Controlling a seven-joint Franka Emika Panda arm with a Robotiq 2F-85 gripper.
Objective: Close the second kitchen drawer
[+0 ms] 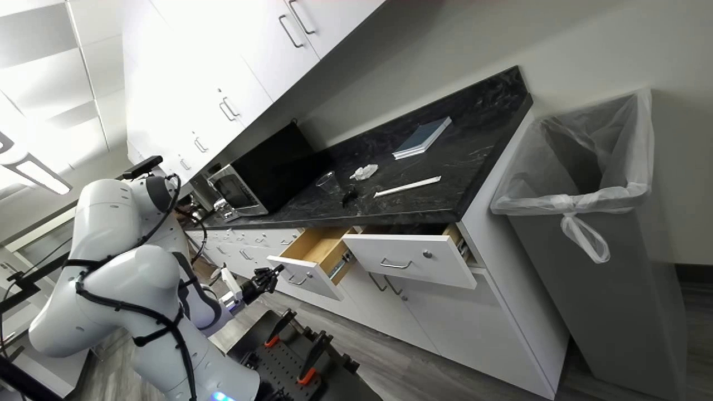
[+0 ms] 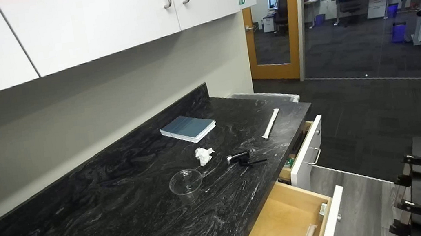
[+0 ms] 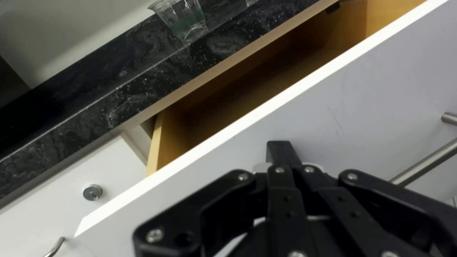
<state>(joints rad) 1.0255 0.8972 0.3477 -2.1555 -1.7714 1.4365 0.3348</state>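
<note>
A black gripper (image 3: pixel 282 148), jaws pressed together, points at the narrow white-fronted drawer (image 1: pixel 315 270), contact unclear; that drawer stands open beneath a dark countertop (image 1: pixel 473 150), its light wood inside showing; beside it, a wider drawer (image 1: pixel 415 253) is open too.

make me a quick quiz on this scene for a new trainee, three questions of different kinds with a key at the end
1. True or false: the drawer just ahead of the gripper in the wrist view stands open.

2. Multiple choice: how does the gripper look in the wrist view?
A) spread wide
B) shut
C) not visible

3. Fill in the blank: on the dark countertop stands a clear plastic ____.

Key:
1. True
2. B
3. cup
</note>
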